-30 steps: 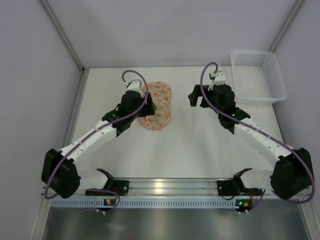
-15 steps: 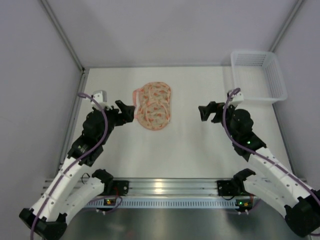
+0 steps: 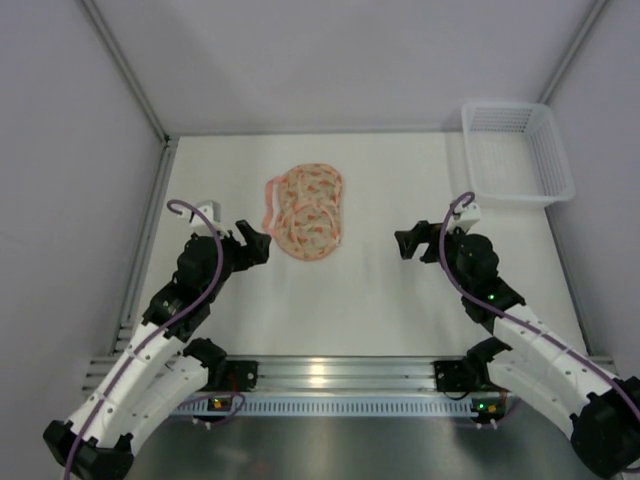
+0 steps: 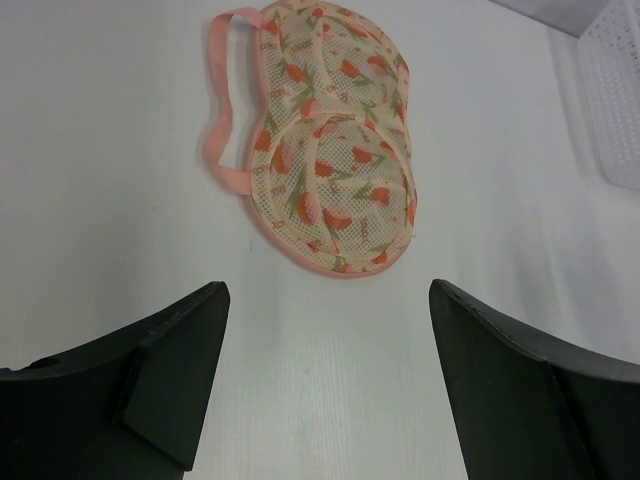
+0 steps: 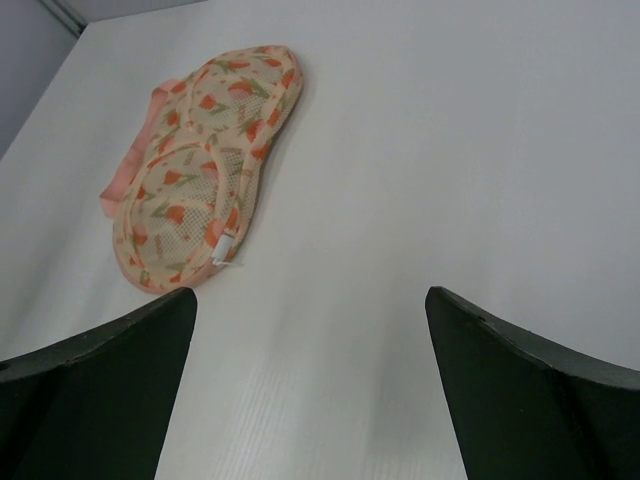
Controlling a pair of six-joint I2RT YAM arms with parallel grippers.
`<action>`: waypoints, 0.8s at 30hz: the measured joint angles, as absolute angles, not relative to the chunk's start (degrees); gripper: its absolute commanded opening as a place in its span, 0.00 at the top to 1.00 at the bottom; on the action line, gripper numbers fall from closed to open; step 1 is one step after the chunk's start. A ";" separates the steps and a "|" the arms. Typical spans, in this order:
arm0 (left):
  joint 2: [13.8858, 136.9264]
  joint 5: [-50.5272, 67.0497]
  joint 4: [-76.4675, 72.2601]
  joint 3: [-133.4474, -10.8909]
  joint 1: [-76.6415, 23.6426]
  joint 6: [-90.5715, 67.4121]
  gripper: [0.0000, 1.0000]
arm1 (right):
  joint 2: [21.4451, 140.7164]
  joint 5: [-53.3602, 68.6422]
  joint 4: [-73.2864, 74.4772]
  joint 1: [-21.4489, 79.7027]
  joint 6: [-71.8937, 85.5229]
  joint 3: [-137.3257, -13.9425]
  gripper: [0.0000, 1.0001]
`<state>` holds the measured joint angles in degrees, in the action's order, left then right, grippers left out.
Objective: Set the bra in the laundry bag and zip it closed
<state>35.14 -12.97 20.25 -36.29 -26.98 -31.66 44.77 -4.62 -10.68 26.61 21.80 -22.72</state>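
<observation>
The laundry bag (image 3: 309,211), a rounded pouch with an orange-pink pattern and a pink strap loop, lies closed on the white table. It also shows in the left wrist view (image 4: 335,140) and the right wrist view (image 5: 200,165), where a small white zipper pull (image 5: 222,248) sits on its near rim. No bra is visible. My left gripper (image 3: 256,242) is open and empty, just left of and below the bag. My right gripper (image 3: 412,242) is open and empty, to the right of the bag. In the wrist views both pairs of jaws stand wide apart over bare table.
A white plastic mesh basket (image 3: 515,150) stands at the back right corner; its edge shows in the left wrist view (image 4: 615,90). Grey walls enclose the table on the left, back and right. A metal rail (image 3: 330,375) runs along the near edge.
Both arms have pulled back from the bag toward the near edge. The left gripper left the bag's left side; the right gripper withdrew right and down. The bag lies still.
</observation>
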 measured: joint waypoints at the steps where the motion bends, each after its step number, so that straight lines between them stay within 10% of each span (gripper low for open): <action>1: 35.14 -12.97 20.25 -36.29 -26.98 -31.73 0.13 | 44.86 -4.60 -10.66 26.61 21.87 -22.96 0.01; 24: 35.77 -13.37 20.25 -36.29 -26.98 -31.83 0.11 | 42.92 -4.64 -10.63 26.61 21.47 -24.12 0.00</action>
